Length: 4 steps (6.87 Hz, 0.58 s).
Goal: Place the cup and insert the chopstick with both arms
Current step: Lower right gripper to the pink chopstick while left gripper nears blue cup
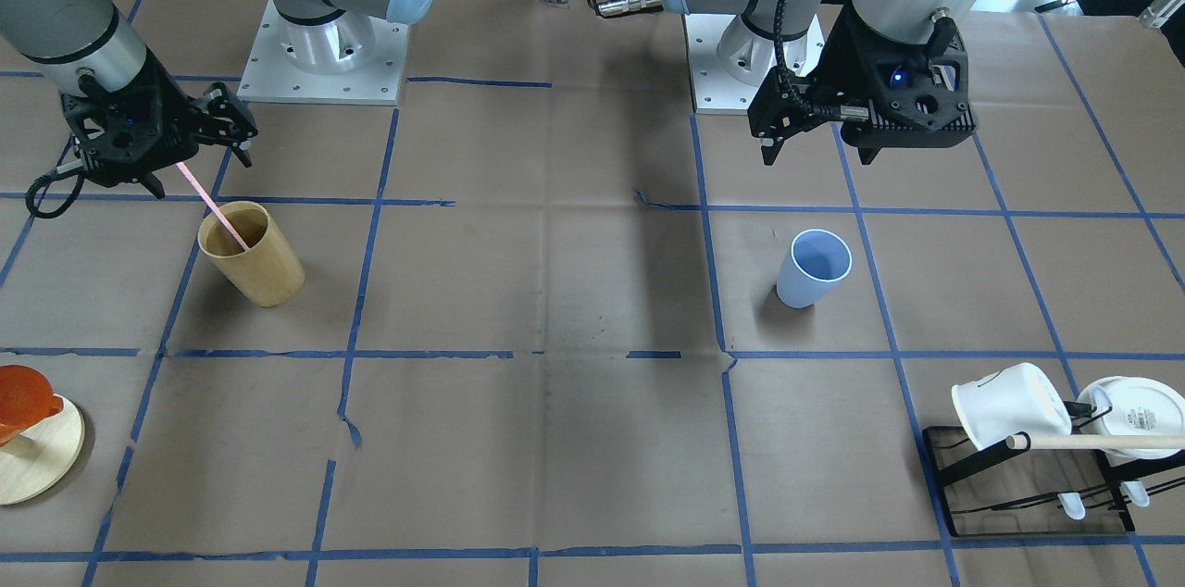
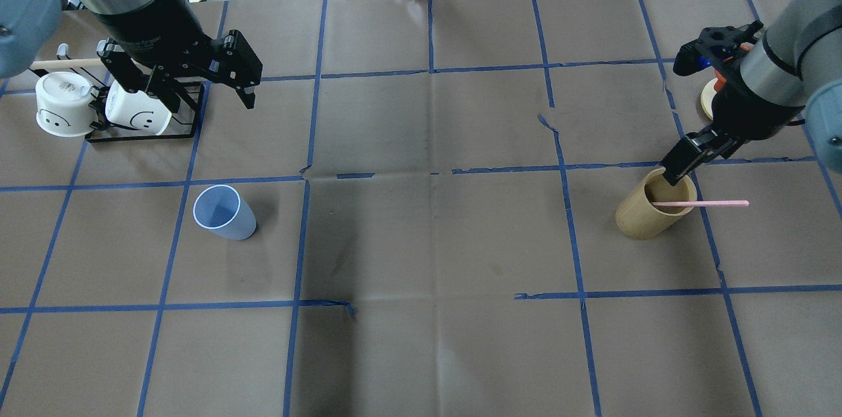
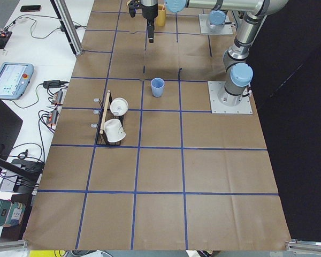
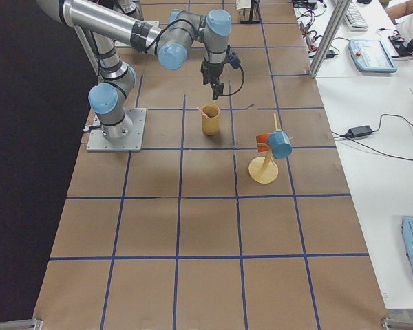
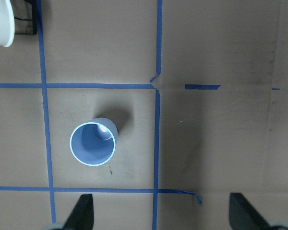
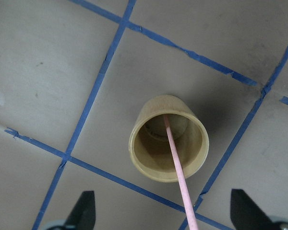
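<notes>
The light blue cup stands upright on the paper, also seen in the overhead view and the left wrist view. My left gripper hangs open and empty above and behind it, fingers wide apart in its wrist view. The pink chopstick leans in the tan wooden cup, its upper end sticking out toward my right gripper. That gripper is open; in the right wrist view the stick runs between the spread fingers without touching them.
A black rack with white mugs and a beige wooden rod stands beside the left arm. A round wooden stand with an orange cup sits near the right arm. Both arm bases are at the back edge.
</notes>
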Tool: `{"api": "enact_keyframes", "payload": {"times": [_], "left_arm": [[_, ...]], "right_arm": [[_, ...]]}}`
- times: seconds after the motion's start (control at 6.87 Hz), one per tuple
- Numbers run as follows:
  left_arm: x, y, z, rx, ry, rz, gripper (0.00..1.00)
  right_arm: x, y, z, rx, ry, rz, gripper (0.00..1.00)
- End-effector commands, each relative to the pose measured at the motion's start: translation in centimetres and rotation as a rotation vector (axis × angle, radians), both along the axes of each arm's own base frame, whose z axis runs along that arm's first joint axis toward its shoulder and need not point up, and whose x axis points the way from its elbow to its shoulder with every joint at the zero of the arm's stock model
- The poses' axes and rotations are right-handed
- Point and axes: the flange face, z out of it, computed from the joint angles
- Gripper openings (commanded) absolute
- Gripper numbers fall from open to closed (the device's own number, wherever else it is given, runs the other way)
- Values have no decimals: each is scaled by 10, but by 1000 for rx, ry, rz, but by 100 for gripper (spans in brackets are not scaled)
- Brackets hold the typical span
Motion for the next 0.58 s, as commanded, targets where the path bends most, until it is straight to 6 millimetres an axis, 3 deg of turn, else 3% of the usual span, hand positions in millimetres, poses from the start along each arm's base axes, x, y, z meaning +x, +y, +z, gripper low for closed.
{"api": "enact_keyframes", "payload": {"times": [0.0, 0.44], "left_arm": [[2, 15, -6, 6, 0, 5, 100], [2, 12, -8, -5, 0, -3, 100]], "right_arm": [[-27, 20, -32, 54, 5, 121, 100], [-38, 42, -71, 86, 41, 142, 100]]}}
